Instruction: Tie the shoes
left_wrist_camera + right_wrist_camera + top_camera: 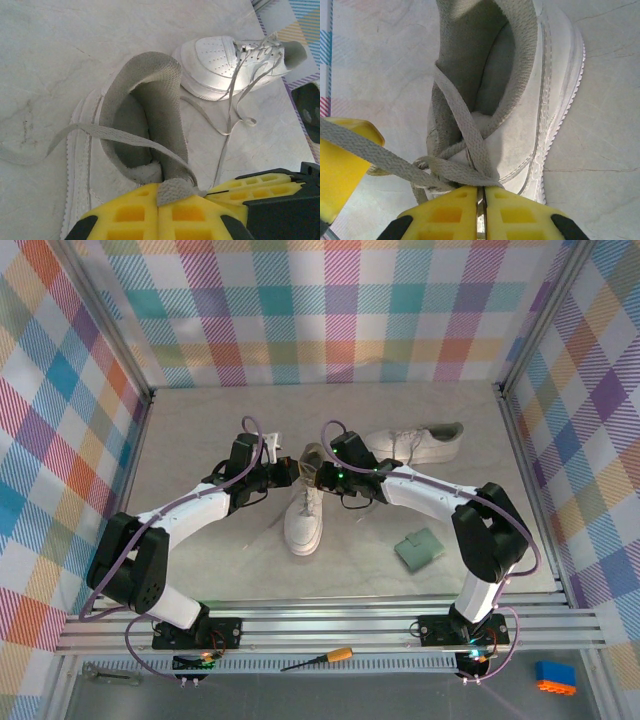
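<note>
L hand (159,202) clamped on grey lace of near sneaker (304,522), mid-surface (200,430), prob. to tie it; R hand (480,195) pinched narrow on its lace (465,131), likely tensioning the crossover; 2nd sneaker (418,445) lies back-right, laces loose.

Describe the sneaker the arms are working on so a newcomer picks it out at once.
Start at the grey table walled by checked cloth. Mid-table sits a white sneaker, toe toward the near edge. Unlike the other sneaker, set crosswise at the far right, it has the left tool pinching one of its laces and the right tool pinching a lace.
</note>
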